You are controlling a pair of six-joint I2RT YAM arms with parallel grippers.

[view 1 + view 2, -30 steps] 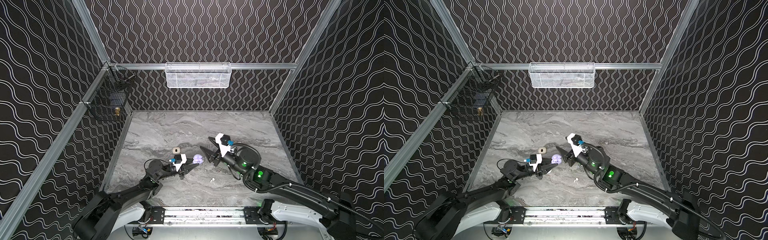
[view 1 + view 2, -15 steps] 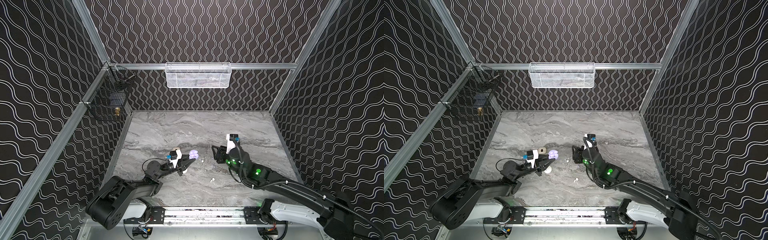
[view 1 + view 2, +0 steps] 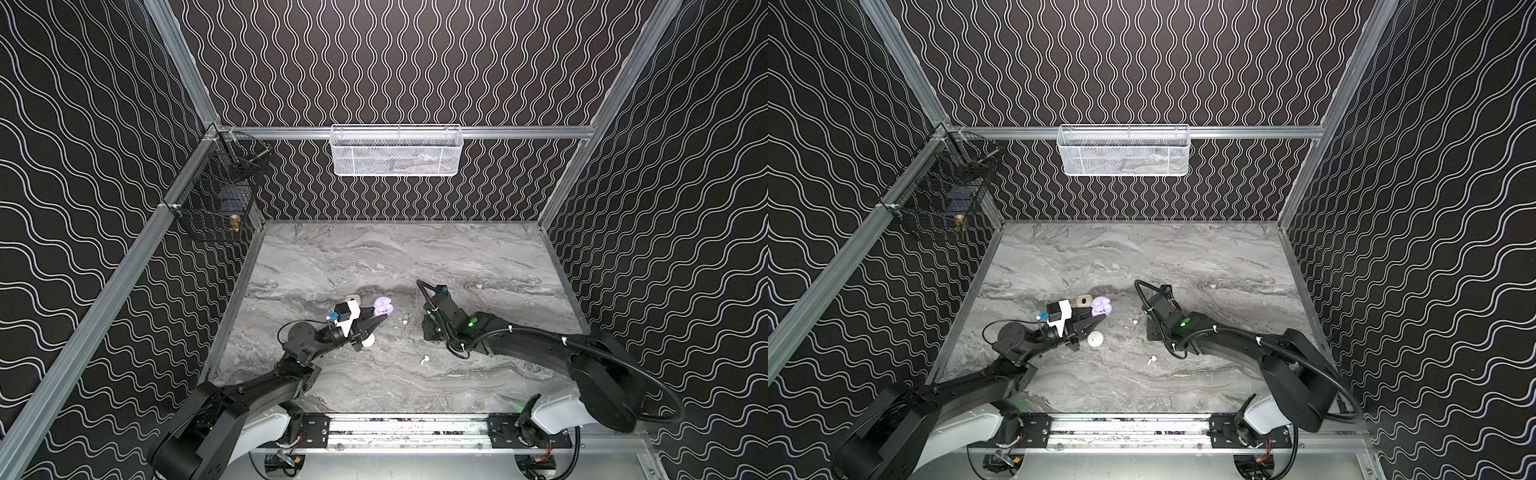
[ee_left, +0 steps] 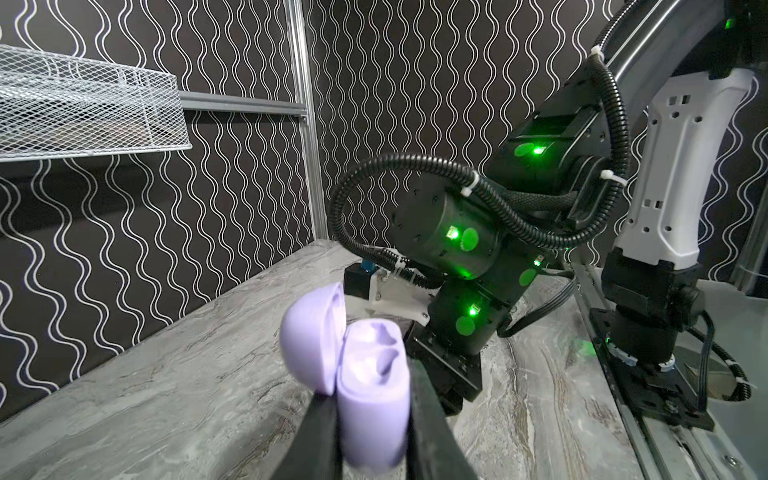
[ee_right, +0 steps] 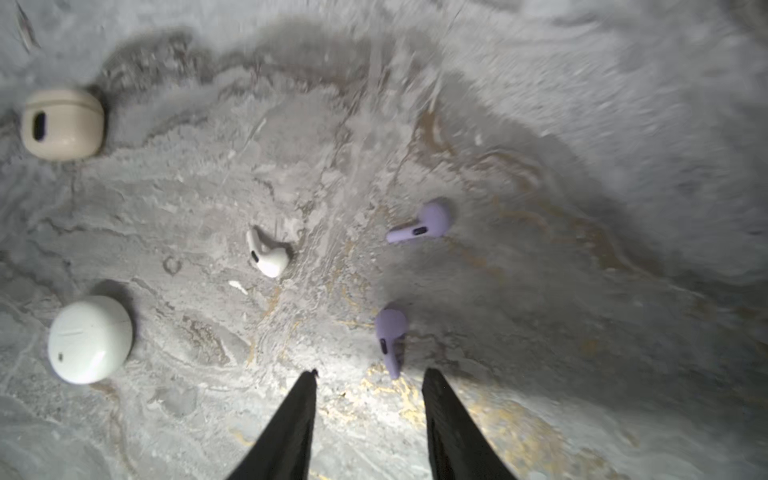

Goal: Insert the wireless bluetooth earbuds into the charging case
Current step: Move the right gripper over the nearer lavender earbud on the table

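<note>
The left jaws pinch the purple case (image 4: 370, 399) by its lower half, holding it just beyond the white case (image 3: 1095, 338). Its lid is swung open and both moulded sockets are empty.

The purple earbuds are tiny and matte, each a rounded head on a short stem with a dark oval mark. One (image 5: 419, 226) and another (image 5: 390, 336) lie flat on the surface (image 3: 415, 257), past a white earbud (image 5: 268, 253) as seen from the white case.

The right jaws are spread and grip nothing. The stem end of the nearer purple earbud shows in the gap between their tips.

A second white earbud (image 3: 424, 360) lies well apart from the white case, on the same side as the other earbuds. A closed cream case (image 5: 62, 124) sits near the white case.
</note>
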